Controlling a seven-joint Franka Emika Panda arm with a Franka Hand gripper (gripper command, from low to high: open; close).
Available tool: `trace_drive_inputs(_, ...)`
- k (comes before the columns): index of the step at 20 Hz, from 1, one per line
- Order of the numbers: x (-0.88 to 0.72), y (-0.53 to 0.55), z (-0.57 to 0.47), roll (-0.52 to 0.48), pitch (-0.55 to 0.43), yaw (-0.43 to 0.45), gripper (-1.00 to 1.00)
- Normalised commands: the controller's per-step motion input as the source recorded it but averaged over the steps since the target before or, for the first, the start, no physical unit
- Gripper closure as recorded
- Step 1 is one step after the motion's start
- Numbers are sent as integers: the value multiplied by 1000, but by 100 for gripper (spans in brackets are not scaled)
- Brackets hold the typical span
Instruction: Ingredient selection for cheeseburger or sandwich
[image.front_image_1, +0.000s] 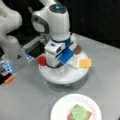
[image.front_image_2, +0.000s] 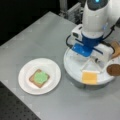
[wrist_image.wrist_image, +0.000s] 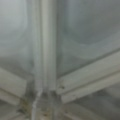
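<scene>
A tan-brown bread square topped with green lettuce (image.front_image_1: 79, 113) (image.front_image_2: 40, 77) lies on the white paper plate (image.front_image_1: 60, 110) (image.front_image_2: 25, 72). The white segmented tray (image.front_image_1: 62, 76) (image.front_image_2: 72, 67) holds an orange cheese square (image.front_image_1: 85, 63) (image.front_image_2: 90, 77), a dark-brown patty (image.front_image_1: 77, 49) (image.front_image_2: 113, 70) and a red tomato disc (image.front_image_1: 42, 60). Another bread square (image.front_image_2: 116, 48) shows at the tray's right edge. My gripper (image.front_image_1: 55, 64) (image.front_image_2: 97, 59) is lowered over the tray's middle, with its fingertips hidden by the hand. The wrist view shows only the tray's dividers (wrist_image.wrist_image: 47, 50) from close up.
The robot's base (image.front_image_1: 10, 37) and a small orange item (image.front_image_1: 9, 79) stand at a front view's left. A dark metal frame (image.front_image_1: 35, 47) sits behind the tray. The grey table ends at a black perforated surface (image.front_image_2: 15, 110) at a front view's bottom left.
</scene>
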Motion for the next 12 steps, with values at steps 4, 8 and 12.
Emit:
trace_drive_inputs(4,-300,101,-38,89,-101,-60,-100)
trace_drive_inputs(8,-310,58,-19,85,-100,-88,-100)
trace_drive_inputs(12,-294,54,-90,99,-114,-91,-100)
